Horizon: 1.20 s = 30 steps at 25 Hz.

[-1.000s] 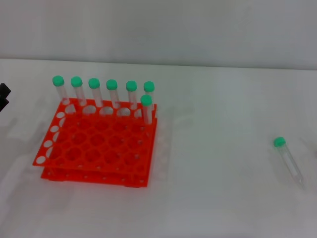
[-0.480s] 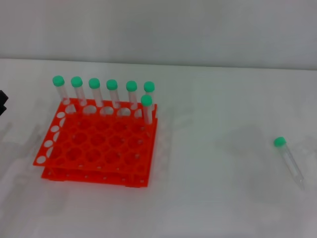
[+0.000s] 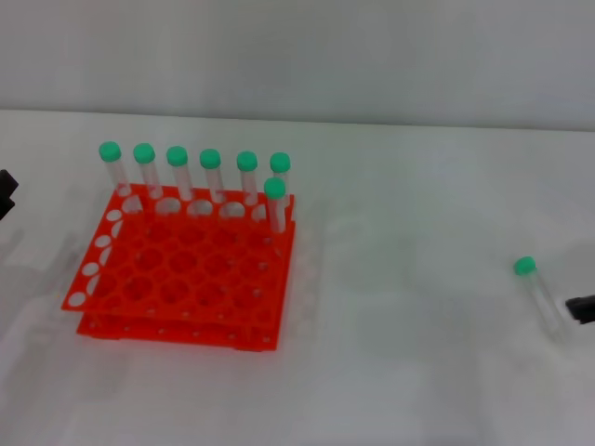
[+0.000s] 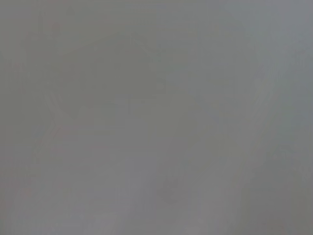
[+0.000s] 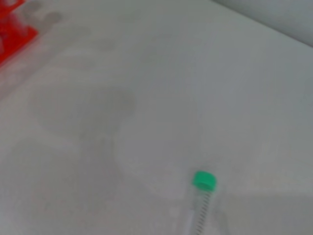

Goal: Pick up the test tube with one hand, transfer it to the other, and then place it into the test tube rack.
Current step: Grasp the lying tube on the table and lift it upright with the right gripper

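The test tube (image 3: 539, 297) lies flat on the white table at the far right, its green cap (image 3: 525, 266) pointing away from me. The right wrist view shows the same test tube (image 5: 199, 210) close below the camera. Only a black tip of my right gripper (image 3: 582, 308) shows at the right edge, just beside the tube's lower half. The orange-red test tube rack (image 3: 186, 279) stands at the left with several green-capped tubes (image 3: 210, 177) upright along its back. My left gripper (image 3: 6, 193) shows as a black sliver at the left edge, left of the rack.
A bare stretch of white table (image 3: 409, 279) separates the rack from the loose tube. A grey wall (image 3: 297, 56) runs behind the table. A corner of the rack (image 5: 12, 34) shows in the right wrist view. The left wrist view is a plain grey blur.
The black tip of my right gripper has come into view at the right edge beside the lying tube. The left gripper has slipped slightly lower at the left edge. The tube and rack have not moved.
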Available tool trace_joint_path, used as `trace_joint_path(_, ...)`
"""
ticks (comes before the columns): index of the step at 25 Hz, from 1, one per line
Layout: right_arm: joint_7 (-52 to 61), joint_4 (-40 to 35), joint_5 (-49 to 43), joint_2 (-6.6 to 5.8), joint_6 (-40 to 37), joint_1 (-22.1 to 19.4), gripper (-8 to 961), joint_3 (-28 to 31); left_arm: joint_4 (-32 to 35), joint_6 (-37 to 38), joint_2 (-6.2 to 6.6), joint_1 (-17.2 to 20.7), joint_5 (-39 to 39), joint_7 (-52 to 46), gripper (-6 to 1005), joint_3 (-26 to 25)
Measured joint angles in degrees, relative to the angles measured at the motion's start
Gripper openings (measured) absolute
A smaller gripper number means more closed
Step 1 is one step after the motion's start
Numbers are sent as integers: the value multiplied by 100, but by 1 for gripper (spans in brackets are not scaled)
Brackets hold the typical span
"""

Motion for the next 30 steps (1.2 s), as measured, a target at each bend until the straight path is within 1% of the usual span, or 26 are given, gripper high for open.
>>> trace_joint_path(3, 314, 84, -171, 8, -150, 172, 870, -527, 0, -6, 2, 9, 15, 11, 861, 0)
trace_joint_path(7, 639, 253, -383, 33, -263, 436, 869, -1019, 0, -81, 3, 30, 26, 46, 861, 0)
trace_joint_path(13, 820, 781, -556, 46, -358, 711, 869, -1288, 0, -126, 1, 36, 26, 51, 861, 0)
trace_joint_path(17, 931, 1096, -760, 47, -382, 865, 870, -1359, 0, -126, 0, 43, 27, 52, 861, 0)
trace_joint_path(25, 1075, 1598, -895, 47, -484, 1076, 576, -1357, 0, -126, 0, 43, 38, 53, 861, 0)
trace_joint_path(30, 1079, 1922, -898, 47, -543, 1221, 445, -1348, 0, -120, 0, 38, 42, 53, 861, 0)
